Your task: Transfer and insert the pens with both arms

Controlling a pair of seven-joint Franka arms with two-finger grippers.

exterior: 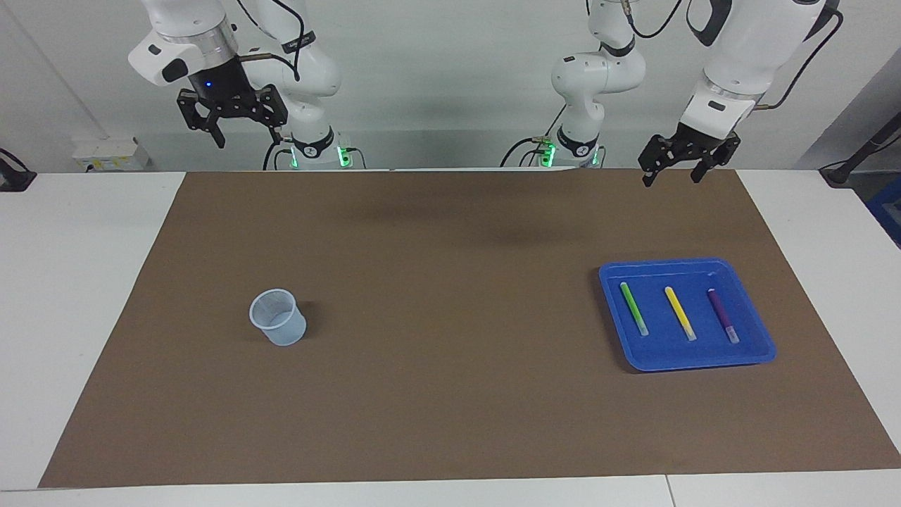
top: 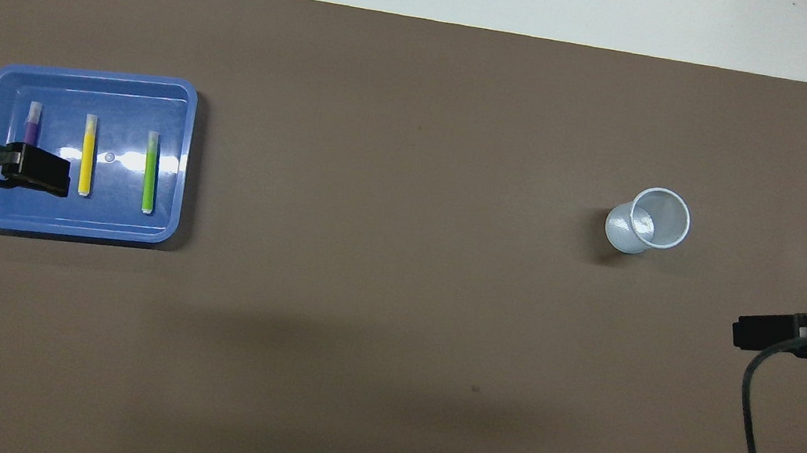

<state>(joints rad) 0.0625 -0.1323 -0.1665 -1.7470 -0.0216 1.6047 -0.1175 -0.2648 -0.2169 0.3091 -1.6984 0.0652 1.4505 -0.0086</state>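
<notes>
Three pens: a green pen [exterior: 633, 308], a yellow pen [exterior: 680, 313] and a purple pen [exterior: 723, 315] lie side by side, apart from one another, in a blue tray [exterior: 746, 355] toward the left arm's end of the tabletop [exterior: 77, 296].

Long axis: each pen runs roughly from the robots' edge outward, slightly slanted in the facing view, with its pale end farther from the robots.

Left jaws: the left gripper [exterior: 677, 172] hangs raised over the tray's end nearer to the robots; its jaws stand spread wide and hold nothing. In the overhead view it overlaps the purple pen's part of the tray, but the facing view shows it well above and touching nothing.

Right jaws: the right gripper [exterior: 248, 132] waits high at the right arm's end, jaws also wide apart and empty.

Cup: a clear plastic cup [exterior: 277, 317] stands upright on the mat toward the right arm's end, well apart from the tray.

Nearer arm: the left, by a wide margin; the tray sits on its side, the cup on the right arm's.

Stage, as a judgement: nothing is picked yet; the opening move looks like a descent by the left jaws onto one pen, closing across its slim width.

Risk, as a judgement: neighbouring pens lie close enough to be nudged.
</notes>
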